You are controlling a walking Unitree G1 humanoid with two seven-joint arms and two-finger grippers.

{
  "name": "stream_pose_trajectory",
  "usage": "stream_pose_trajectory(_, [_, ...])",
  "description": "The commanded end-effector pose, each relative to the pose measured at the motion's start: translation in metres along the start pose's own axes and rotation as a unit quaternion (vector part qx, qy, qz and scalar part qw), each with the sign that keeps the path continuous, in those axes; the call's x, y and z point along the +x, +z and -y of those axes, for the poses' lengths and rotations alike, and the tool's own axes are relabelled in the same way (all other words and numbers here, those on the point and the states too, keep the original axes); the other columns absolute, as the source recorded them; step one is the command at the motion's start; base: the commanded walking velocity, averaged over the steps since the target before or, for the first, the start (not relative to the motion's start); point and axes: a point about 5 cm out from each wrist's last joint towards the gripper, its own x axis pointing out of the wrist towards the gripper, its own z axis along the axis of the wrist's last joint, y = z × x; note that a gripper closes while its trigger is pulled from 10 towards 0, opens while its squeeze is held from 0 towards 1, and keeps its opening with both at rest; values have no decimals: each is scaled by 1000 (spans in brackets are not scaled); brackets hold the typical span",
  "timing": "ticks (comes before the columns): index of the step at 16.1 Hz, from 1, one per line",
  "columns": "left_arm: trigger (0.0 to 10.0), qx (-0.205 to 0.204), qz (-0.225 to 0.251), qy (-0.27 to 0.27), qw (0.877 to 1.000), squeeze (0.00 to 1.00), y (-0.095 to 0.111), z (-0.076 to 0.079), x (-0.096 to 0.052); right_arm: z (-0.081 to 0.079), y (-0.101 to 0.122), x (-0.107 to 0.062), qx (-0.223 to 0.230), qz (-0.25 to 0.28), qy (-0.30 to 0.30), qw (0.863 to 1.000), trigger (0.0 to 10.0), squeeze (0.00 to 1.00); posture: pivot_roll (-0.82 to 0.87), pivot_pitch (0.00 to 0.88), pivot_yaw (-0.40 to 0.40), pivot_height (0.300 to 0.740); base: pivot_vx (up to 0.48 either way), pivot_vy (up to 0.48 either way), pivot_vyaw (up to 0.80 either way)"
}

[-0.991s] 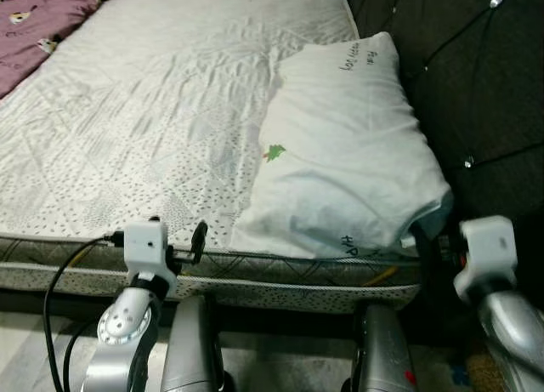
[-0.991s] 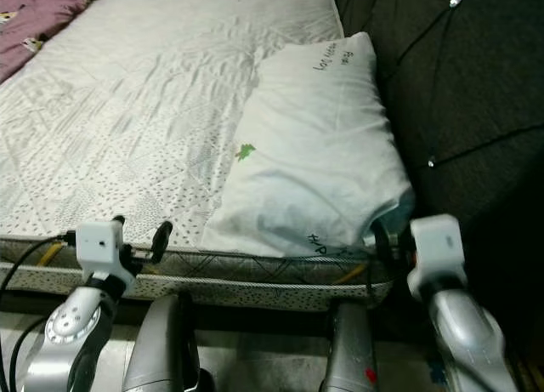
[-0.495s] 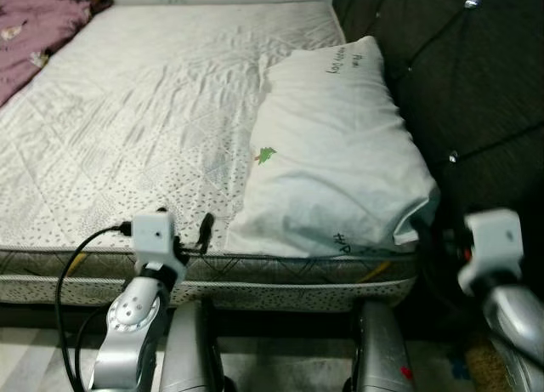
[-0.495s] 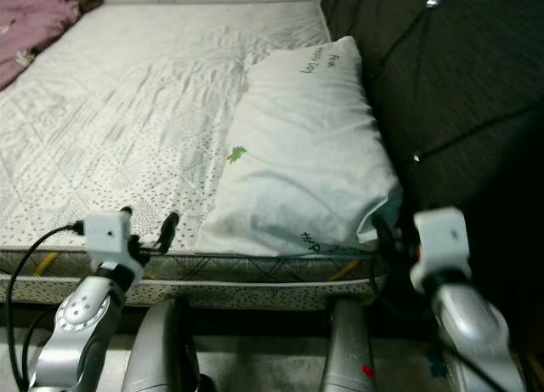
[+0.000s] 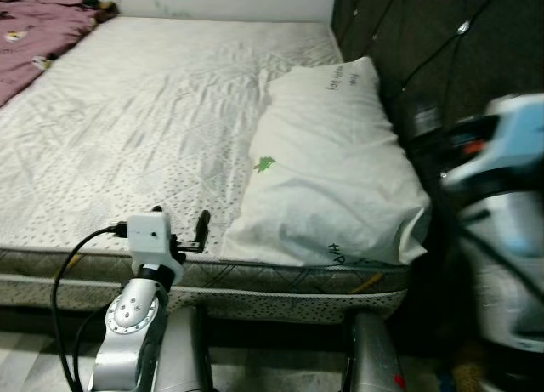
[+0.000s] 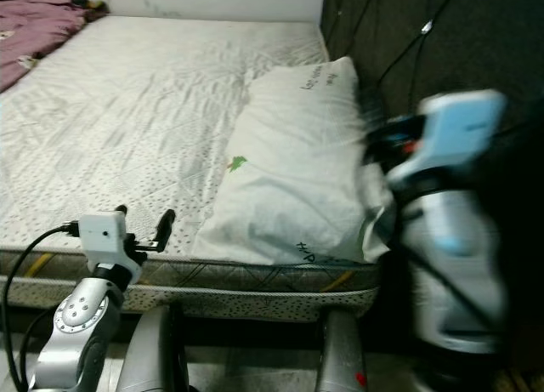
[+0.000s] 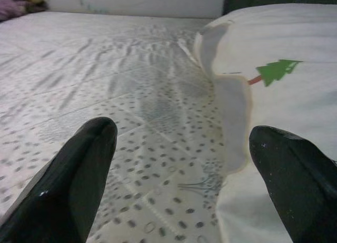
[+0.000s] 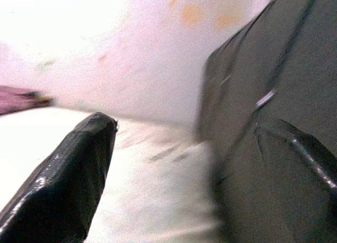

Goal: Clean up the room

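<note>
A white pillow (image 5: pixel 331 171) with a small green tree print and dark lettering lies on the right side of the bed, against the dark headboard (image 5: pixel 425 43). My left gripper (image 5: pixel 180 220) hovers at the bed's near edge, just left of the pillow's near corner. It stands open and empty; its wrist view has the dotted mattress between the spread fingers (image 7: pixel 79 169) and the pillow to the right. My right arm (image 5: pixel 501 154) is raised and blurred beside the pillow's right edge. The right gripper (image 8: pixel 179 164) is open with nothing in it, pointing along the headboard (image 8: pixel 274 95).
The white dotted mattress (image 5: pixel 127 128) stretches left and back to a white wall. A purple blanket (image 5: pixel 34 35) lies bunched at its far left corner. My two silver legs (image 5: pixel 187 358) stand against the bed's base.
My right arm has swung up from the pillow's near right corner to beside the pillow and is blurred. The camera has shifted slightly. The left gripper holds its place.
</note>
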Motion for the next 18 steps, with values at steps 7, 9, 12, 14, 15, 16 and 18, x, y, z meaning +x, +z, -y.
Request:
stream_pose_trajectory(7, [10000, -4, 8, 3, 1000, 0, 3, 9, 0, -99, -103, -12, 74, -244, 140, 957, 10000, 961, 9, 21, -23, 511, 0, 0, 0])
stream_pose_trajectory(9, [10000, -6, 10, 14, 1000, 0, 3, 8, -1, -104, -118, 0, 119, -266, 84, 953, 10000, 957, 17, 33, -36, 511, 0, 0, 0])
stream_pose_trajectory(12, [10000, -12, 6, 16, 1000, 0, -1, 15, -6, -113, -122, 34, 93, -252, 54, 962, 10000, 812, 42, 39, -39, 511, 0, 0, 0])
stream_pose_trajectory(14, [10000, -12, 6, 13, 1000, 0, 0, 19, -8, -105, -123, 44, 89, -244, 25, 965, 10000, 737, 58, 41, -49, 511, 0, 0, 0])
stream_pose_trajectory(15, [10000, -12, 7, 18, 1000, 0, 1, 16, -7, -99, -129, 43, 75, -255, 18, 964, 10000, 741, 58, 43, -51, 511, 0, 0, 0])
stream_pose_trajectory(16, [10000, -11, 6, 23, 1000, 0, 1, 14, -7, -95, -142, 35, 66, -291, 13, 955, 10000, 741, 57, 49, -57, 511, 0, 0, 0])
stream_pose_trajectory(18, [10000, -10, 4, 29, 1000, 0, 0, 12, -9, -89, -178, -2, 64, -401, 28, 913, 10000, 741, 56, 53, -60, 511, 0, 0, 0])
